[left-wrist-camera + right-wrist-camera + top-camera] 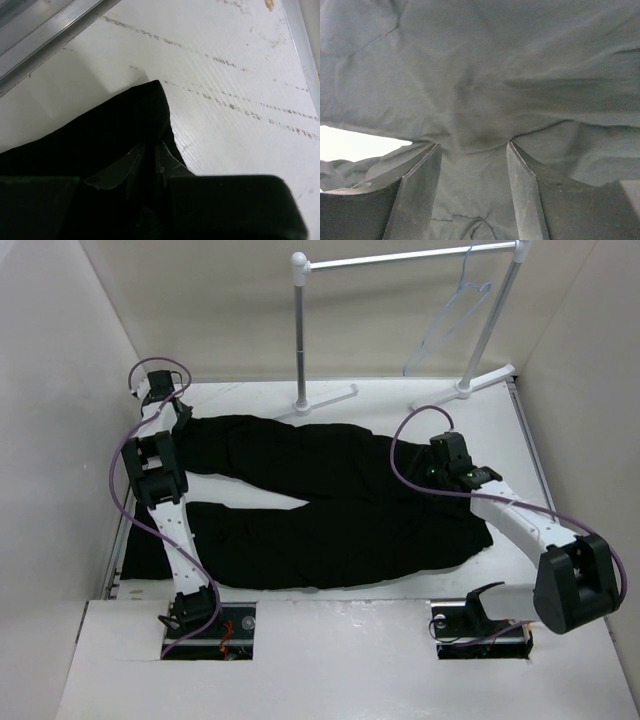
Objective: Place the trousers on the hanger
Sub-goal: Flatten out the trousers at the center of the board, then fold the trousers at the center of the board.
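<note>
The black trousers [330, 510] lie flat across the table, legs to the left and waist to the right. My left gripper [178, 416] is at the end of the far leg, shut on the cloth there; in the left wrist view [153, 156] the leg's corner [135, 120] runs in between the nearly closed fingers. My right gripper [446, 460] is over the waist end. In the right wrist view it [474, 146] is open, fingertips [434, 150] held above the cloth [480, 75], with nothing gripped. The pale hanger [455, 318] hangs on the rail at the back right.
A white-and-metal rail stand [300, 330] with a top bar [415, 257] stands at the back, its feet [330, 398] on the table near the trousers. White walls close in the left, right and back. A metal edge strip [45, 35] borders the table by the left gripper.
</note>
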Available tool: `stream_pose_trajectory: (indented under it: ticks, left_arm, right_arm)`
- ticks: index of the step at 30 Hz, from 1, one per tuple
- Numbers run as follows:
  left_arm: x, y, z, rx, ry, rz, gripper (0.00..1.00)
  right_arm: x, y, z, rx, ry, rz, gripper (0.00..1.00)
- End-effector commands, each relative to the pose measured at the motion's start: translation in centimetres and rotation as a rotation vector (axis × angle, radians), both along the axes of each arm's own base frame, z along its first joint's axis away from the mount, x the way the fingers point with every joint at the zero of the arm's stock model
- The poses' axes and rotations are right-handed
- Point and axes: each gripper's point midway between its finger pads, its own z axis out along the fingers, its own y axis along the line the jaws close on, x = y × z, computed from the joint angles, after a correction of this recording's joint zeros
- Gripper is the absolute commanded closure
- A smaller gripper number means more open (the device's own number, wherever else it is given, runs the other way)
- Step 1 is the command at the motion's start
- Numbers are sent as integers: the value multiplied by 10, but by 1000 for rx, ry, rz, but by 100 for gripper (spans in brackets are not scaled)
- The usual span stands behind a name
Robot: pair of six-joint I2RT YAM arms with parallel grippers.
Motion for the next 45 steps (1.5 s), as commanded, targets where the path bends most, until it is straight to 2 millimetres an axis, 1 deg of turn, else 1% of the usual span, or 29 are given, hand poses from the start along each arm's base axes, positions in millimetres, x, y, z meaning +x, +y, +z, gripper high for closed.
stream_pose_trajectory:
  ticks: [1,3,5,8,12,13,15,16,19,21,23,24,25,27,29,30,31,34,36,37,38,39,41,43,45]
  left_arm:
    - [8,20,71,79,-156,87,91]
    - [5,31,91,126,-190,139,92]
    - [7,39,107,161,-231,171,92]
    - [15,43,118,185,-291,191,92]
    - [33,42,111,164,-349,181,88]
    - [37,40,107,161,-357,180,86]
    - [42,41,98,166,-355,185,83]
    - [45,43,94,173,-351,191,78]
    - [49,45,88,174,-339,190,56]
    - [45,44,97,177,-344,188,43]
    - [34,40,112,173,-358,188,34]
    - [25,37,121,170,-366,190,32]
    - [15,30,129,167,-376,187,30]
    - [-4,3,142,154,-400,166,29]
    - [-20,-24,145,138,-409,138,29]
    - [-29,-40,144,119,-407,118,29]
    - [-39,-56,137,96,-392,102,30]
    - [-71,-93,108,35,-330,58,30]
    - [-95,-111,89,-1,-286,36,32]
    - [-106,-119,82,-20,-271,27,33]
    - [-117,-126,78,-31,-260,15,33]
    - [-125,-132,78,-37,-257,0,33]
    - [-142,-143,78,-47,-248,-28,34]
    - [-162,-153,77,-60,-227,-61,35]
    - [-186,-156,76,-72,-201,-72,36]
  right_arm:
    - [16,-19,-1,1,-26,-76,38]
    - [24,-34,-2,-4,-30,-125,38]
    - [33,-51,-3,-21,-29,-182,37]
    - [45,-76,-5,-46,-30,-256,35]
    - [62,-108,-9,-93,-31,-332,34]
    - [68,-118,-10,-105,-32,-354,34]
    - [79,-134,-10,-127,-33,-387,32]
    - [86,-143,-10,-139,-33,-407,31]
    - [108,-160,-13,-158,-27,-441,29]
    - [120,-168,-16,-159,-23,-458,29]
    - [130,-172,-17,-158,-22,-469,29]
    - [135,-175,-19,-160,-22,-473,30]
    - [138,-178,-22,-169,-8,-479,31]
    - [139,-181,-33,-181,38,-475,34]
    - [139,-176,-40,-183,74,-456,39]
    - [138,-175,-44,-186,92,-441,42]
    - [137,-175,-46,-194,104,-433,44]
    - [134,-175,-56,-199,143,-421,52]
    - [135,-172,-59,-189,154,-408,69]
    - [136,-173,-59,-183,152,-416,79]
    - [138,-177,-55,-174,136,-429,87]
    - [141,-183,-48,-167,105,-451,90]
    - [147,-197,-34,-160,55,-498,92]
    - [150,-220,-18,-153,12,-577,94]
    - [150,-246,-5,-146,-19,-670,94]
